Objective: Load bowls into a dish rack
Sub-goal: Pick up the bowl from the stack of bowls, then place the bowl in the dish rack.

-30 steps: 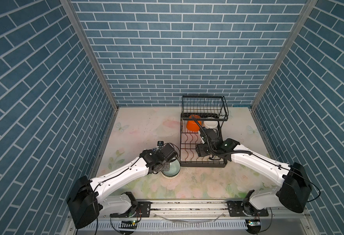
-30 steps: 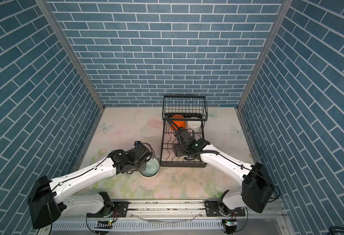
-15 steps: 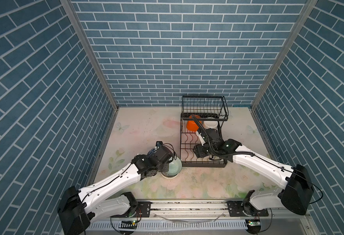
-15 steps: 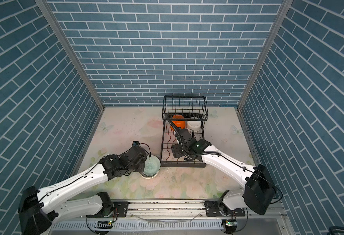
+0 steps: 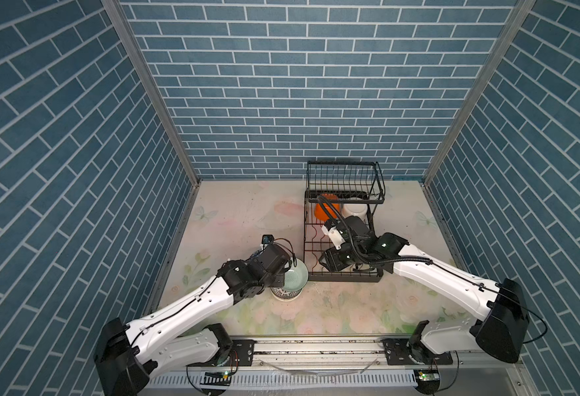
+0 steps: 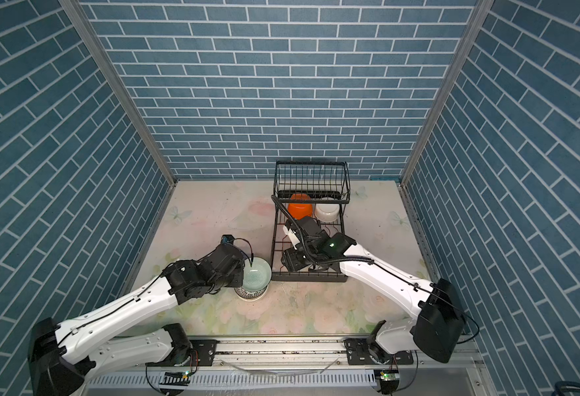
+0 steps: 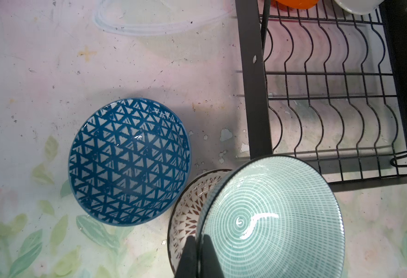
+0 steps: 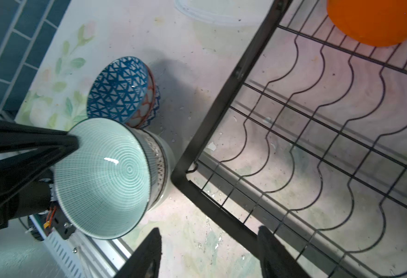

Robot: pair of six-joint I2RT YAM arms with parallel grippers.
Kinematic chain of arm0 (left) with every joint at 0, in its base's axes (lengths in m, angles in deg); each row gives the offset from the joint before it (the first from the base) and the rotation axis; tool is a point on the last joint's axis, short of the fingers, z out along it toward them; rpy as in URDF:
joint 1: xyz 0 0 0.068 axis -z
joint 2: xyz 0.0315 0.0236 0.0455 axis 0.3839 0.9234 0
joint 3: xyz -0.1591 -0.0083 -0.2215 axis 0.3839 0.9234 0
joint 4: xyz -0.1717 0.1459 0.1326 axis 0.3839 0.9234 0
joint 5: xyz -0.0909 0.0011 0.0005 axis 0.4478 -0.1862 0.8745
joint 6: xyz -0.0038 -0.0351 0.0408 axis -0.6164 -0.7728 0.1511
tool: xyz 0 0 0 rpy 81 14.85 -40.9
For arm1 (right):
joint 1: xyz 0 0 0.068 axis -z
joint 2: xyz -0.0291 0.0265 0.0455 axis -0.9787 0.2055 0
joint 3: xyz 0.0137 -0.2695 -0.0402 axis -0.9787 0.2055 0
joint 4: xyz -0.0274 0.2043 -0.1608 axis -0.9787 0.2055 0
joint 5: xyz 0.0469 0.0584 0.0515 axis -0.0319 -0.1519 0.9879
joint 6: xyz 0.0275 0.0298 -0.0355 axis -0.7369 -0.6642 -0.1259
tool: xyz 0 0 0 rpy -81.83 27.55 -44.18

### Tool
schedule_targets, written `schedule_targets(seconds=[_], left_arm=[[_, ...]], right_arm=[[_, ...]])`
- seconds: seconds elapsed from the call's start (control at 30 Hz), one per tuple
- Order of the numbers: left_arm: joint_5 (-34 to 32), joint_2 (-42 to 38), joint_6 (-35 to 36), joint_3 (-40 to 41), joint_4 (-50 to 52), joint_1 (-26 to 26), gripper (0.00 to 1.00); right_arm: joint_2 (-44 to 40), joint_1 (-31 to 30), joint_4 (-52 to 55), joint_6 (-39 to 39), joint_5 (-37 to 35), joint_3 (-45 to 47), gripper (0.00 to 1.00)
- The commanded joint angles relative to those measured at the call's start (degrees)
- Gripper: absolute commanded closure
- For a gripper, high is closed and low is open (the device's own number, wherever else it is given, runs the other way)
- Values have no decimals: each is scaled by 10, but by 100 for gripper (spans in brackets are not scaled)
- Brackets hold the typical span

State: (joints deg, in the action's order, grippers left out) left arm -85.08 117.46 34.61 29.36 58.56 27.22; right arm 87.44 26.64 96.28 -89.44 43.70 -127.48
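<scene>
The left gripper [image 7: 198, 243] is clamped on the rim of the mint green bowl [image 7: 269, 216]. This bowl tilts over the reddish-brown patterned bowl [image 7: 188, 211], just beside the near corner of the dish rack [image 7: 255, 84]. The right gripper [image 8: 208, 231] hangs over that corner, jaws spread and empty. The orange bowl [image 6: 300, 207] and white bowl [image 6: 328, 211] sit at the rack's far end, and the blue-and-white bowl [image 7: 129, 161] stands near the patterned one.
</scene>
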Motion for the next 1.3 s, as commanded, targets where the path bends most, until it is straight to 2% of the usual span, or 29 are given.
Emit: schedule_targets(seconds=[0.0,0.43,0.8,1.0,1.27], left_arm=[[-11,-3,4,-18,-16,2,100],[-8,-29,-1,-1,-21,2,100],[-7,-31,-2,8,-23,2,100],[-11,-34,-7,16,-24,2,100],[-12,-39,-10,25,-30,2,100]], right_arm=[[17,-11,25,14,29,-38,38],[91,-53,20,2,40,-78,46],[128,-69,-5,-21,43,-93,60],[152,-72,-7,-28,37,-106,73],[170,-74,-13,-32,38,-115,77]])
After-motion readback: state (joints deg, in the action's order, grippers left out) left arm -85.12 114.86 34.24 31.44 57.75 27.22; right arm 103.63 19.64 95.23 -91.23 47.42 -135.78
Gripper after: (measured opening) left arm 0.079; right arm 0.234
